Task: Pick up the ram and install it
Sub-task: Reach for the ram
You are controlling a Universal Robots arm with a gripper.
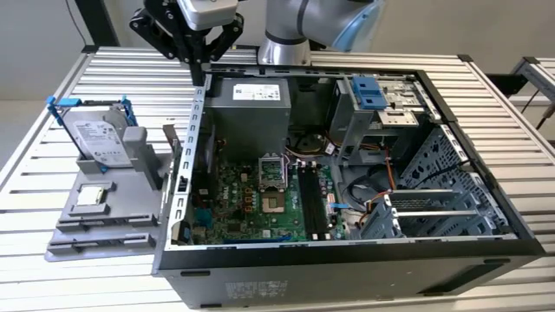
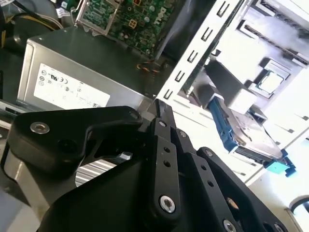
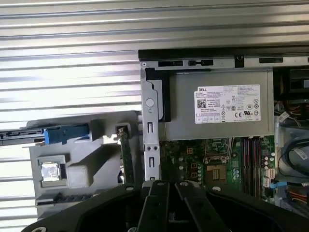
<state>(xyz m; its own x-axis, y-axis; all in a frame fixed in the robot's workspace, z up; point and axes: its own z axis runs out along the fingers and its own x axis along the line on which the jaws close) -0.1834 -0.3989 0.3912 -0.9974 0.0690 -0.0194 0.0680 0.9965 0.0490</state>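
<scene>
- The gripper (image 1: 199, 73), fingers drawn together and holding nothing, hovers over a corner of the open computer case (image 1: 347, 276).
- The ram (image 3: 126, 157) stands on edge in the gray holder (image 1: 104, 229), just outside the case wall; pick-up judged not yet begun.
- A grasp would call for parted fingers squared over the stick's thin top edge.
- Counted: one ram, one hard drive (image 1: 93, 140), one power supply (image 3: 183, 111), one motherboard (image 1: 232, 203).
</scene>
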